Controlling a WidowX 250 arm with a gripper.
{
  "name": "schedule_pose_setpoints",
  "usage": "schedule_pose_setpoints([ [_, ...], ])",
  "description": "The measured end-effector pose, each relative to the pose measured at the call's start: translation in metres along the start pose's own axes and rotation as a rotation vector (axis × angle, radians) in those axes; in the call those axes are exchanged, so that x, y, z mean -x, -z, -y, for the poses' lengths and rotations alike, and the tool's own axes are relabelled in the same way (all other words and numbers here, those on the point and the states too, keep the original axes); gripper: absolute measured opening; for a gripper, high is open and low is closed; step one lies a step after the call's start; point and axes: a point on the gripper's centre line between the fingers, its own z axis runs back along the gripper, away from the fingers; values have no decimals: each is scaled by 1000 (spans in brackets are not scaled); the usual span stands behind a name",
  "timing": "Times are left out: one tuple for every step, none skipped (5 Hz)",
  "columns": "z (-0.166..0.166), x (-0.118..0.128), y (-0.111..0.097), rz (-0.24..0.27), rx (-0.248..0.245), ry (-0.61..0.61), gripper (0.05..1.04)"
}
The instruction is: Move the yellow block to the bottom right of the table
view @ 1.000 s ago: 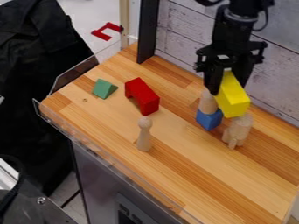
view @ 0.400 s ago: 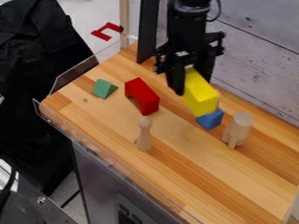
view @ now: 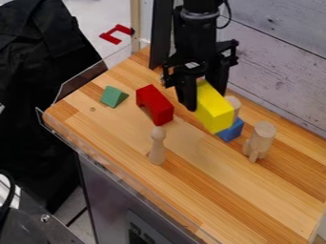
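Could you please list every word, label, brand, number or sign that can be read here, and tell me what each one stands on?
No text can be read.
Dark panel below the table: pale marks, too unclear to read.
Yellow block, red block, green block, blue block: no print on the sides that show.

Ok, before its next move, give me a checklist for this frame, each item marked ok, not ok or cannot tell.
1. Yellow block held in the gripper: ok.
2. Yellow block at the bottom right of the table: not ok, it is nearer the wall side.
3. Yellow block free of the blue block: cannot tell, it overlaps it in view.
4. Slim wooden peg upright: ok.
5. Thick wooden cylinder upright: ok.
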Motion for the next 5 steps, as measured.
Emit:
schedule_pose_setpoints([
  [0,14,14,-32,-32,36,579],
  [-7,24,24,-40,-59,55,579],
  [-20,26,35,-50,-89,36,579],
  [-36,26,45,-74,-127,-21,580],
  [-47,23,52,-89,-121,-58,579],
])
